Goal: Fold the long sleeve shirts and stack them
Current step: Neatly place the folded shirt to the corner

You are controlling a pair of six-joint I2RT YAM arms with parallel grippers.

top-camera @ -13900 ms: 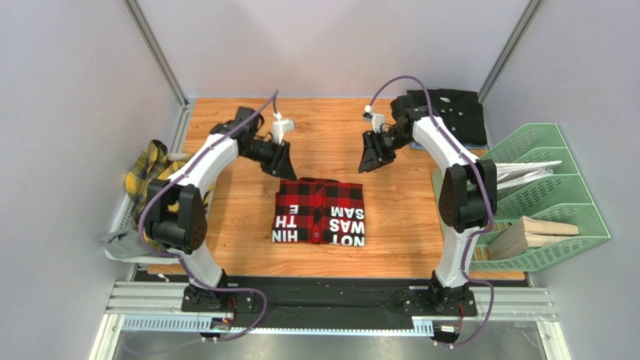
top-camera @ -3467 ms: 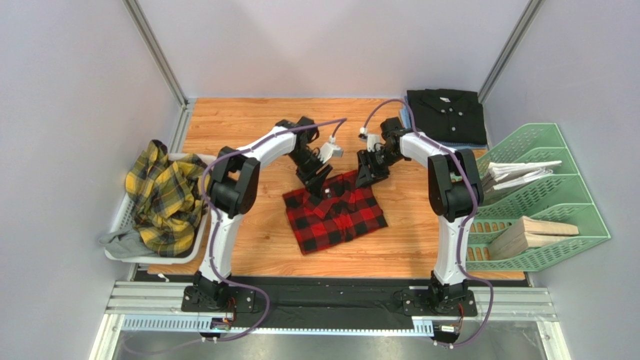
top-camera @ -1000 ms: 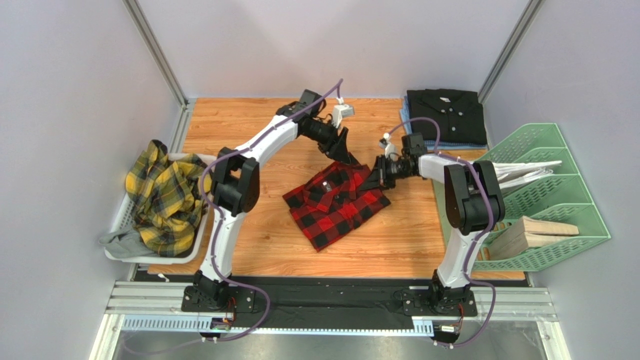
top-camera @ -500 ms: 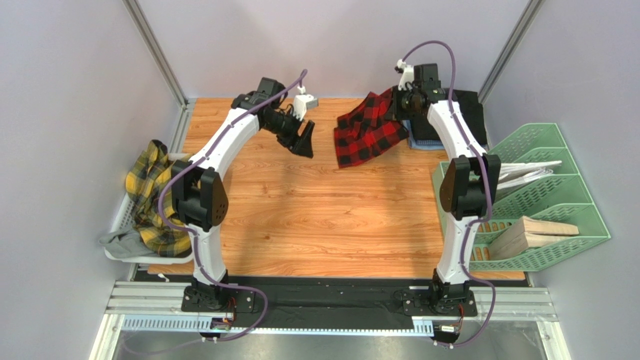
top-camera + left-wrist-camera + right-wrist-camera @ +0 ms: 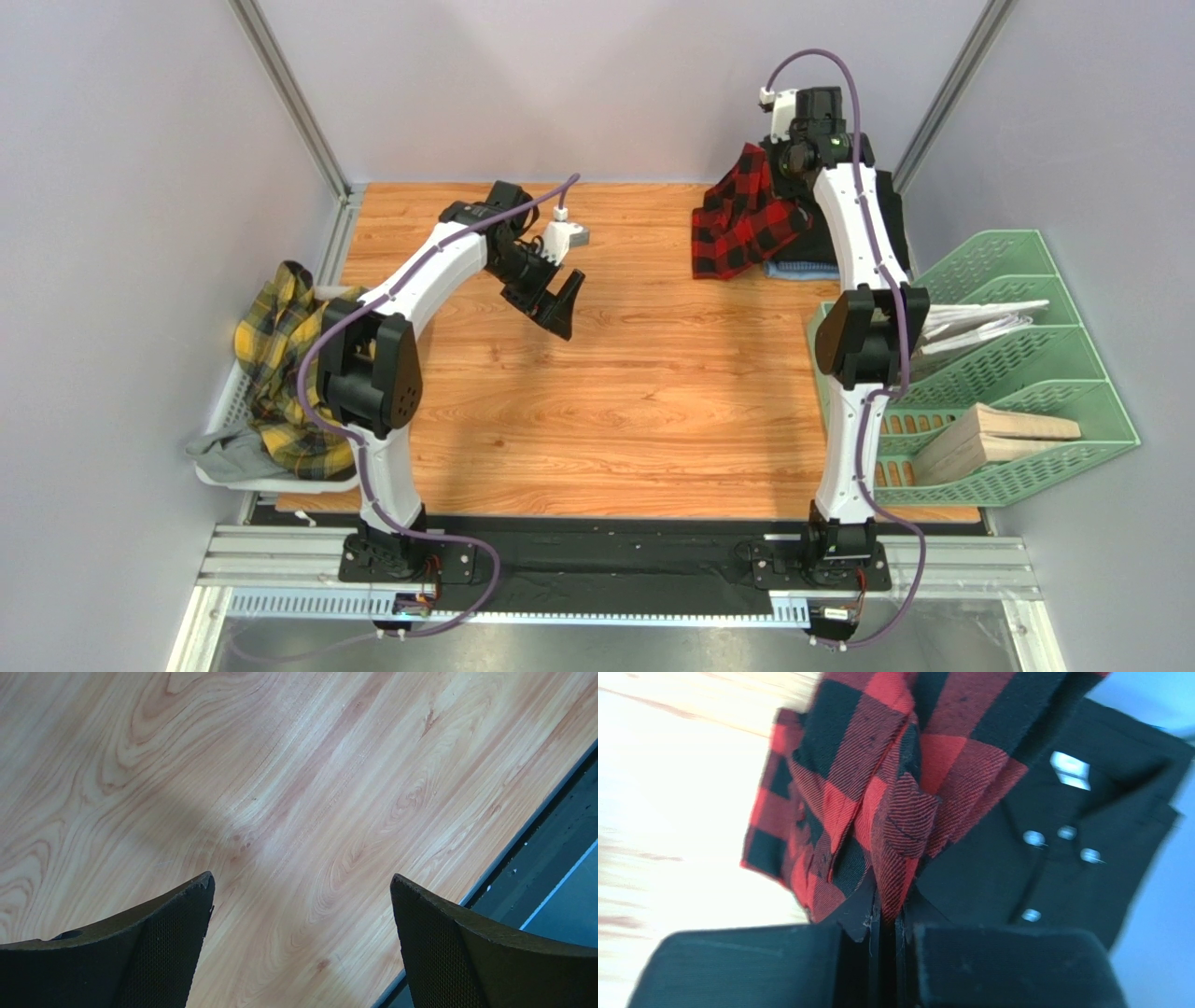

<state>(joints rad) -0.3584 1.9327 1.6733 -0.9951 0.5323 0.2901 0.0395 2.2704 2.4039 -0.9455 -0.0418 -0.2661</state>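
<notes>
Right gripper (image 5: 887,927): closed tight on a bunched fold of the red-and-black shirt (image 5: 878,777), and raised over the far right corner of the table (image 5: 631,406).
Left gripper (image 5: 302,882): spread wide, with nothing held between its fingers. Only bare wood is seen beneath it. It is positioned over about the middle of the table, well apart from the right gripper.
Red-and-black shirt: hung crumpled from the right gripper, and seen partly in front of the black shirt (image 5: 1053,861). Whether its lower edge is rested on anything cannot be told.
Black shirt: laid folded at the far right corner, with collar, label and buttons faced up. Part of it is hidden by the red-and-black shirt.
Yellow plaid shirt (image 5: 288,364): heaped unfolded in a white tray (image 5: 232,479) at the left edge of the table.
Green rack (image 5: 1038,350): placed along the right edge, with papers and a wooden block kept in its slots.
</notes>
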